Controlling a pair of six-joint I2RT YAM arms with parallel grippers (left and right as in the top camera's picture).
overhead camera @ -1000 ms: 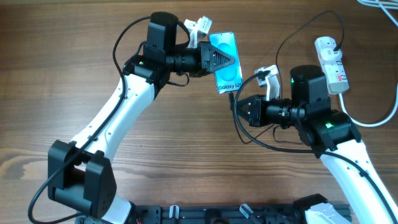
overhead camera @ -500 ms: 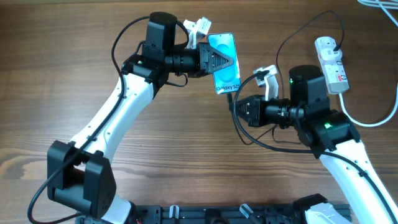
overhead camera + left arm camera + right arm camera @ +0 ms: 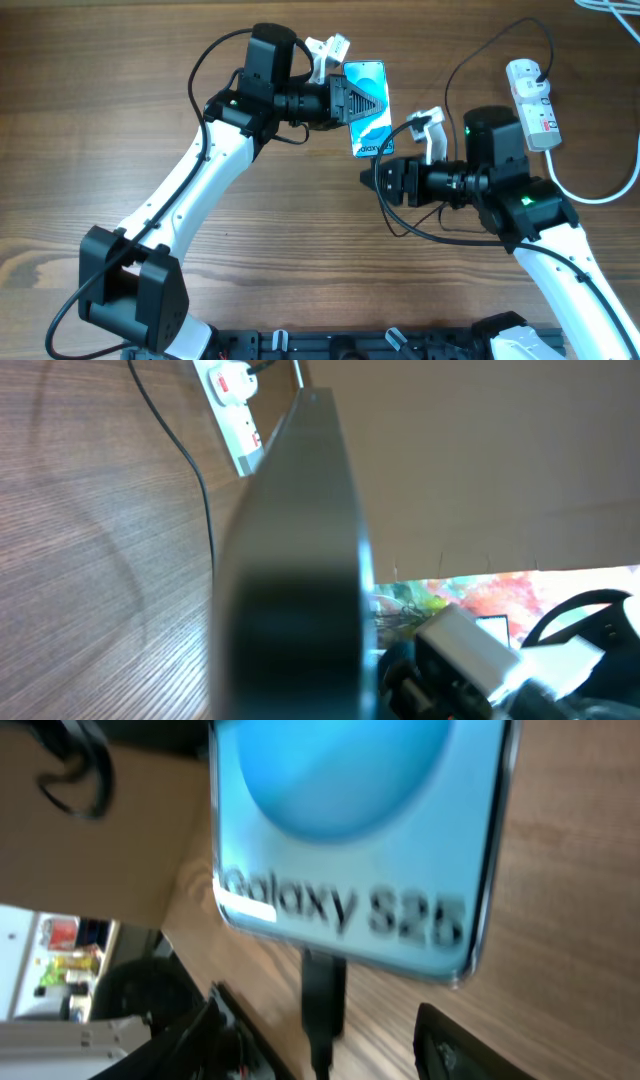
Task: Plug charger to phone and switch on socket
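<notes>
The phone, with its blue screen and "Galaxy S25" text, is held above the table, and my left gripper is shut on its upper part. The left wrist view shows the phone edge-on, filling the middle. The charger's dark connector sits in the bottom edge of the phone, its thin cable running back to the white socket. My right gripper is open just below, its fingers standing either side of the connector without touching it. The socket lies at the far right.
A thick white cord curls from the socket along the right table edge. More white cables cross the top right corner. The charger cable trails over the wooden table between phone and socket.
My right gripper has opened and let go of the connector, which stays in the phone. My left arm has shifted the phone slightly right and down.
</notes>
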